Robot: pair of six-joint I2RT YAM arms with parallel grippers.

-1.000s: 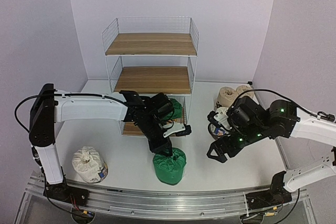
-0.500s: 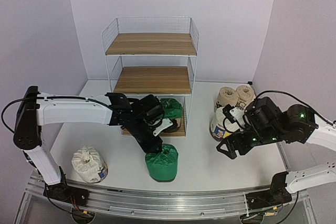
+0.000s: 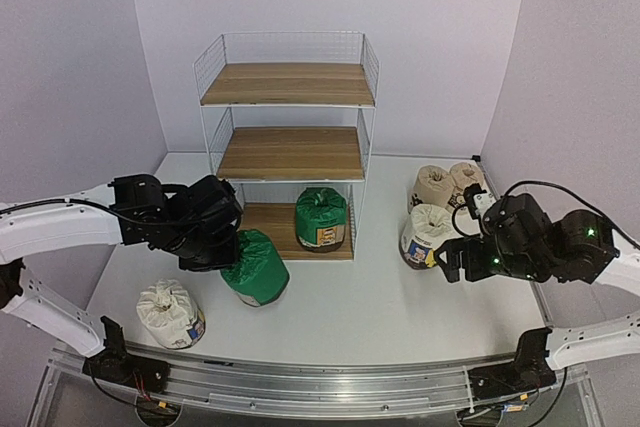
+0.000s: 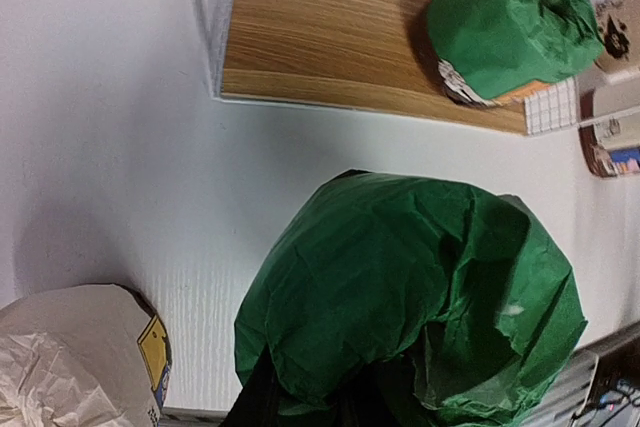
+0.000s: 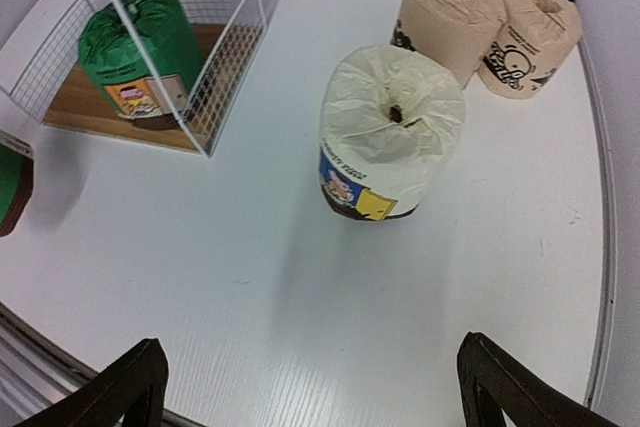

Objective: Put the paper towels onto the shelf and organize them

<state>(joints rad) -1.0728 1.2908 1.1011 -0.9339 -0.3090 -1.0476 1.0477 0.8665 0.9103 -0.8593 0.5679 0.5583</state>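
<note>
Left end effector, clamped on a green roll, has carried it left from the tabletop centre. The roll is now tilted, just before the shelf. Right end effector spread wide, idle. Bottom tier holds the other green roll; left slot free, so placement looks next.

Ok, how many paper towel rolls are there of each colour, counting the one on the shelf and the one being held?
Green rolls: 2
White rolls: 2
Tan rolls: 2
Total: 6
</note>
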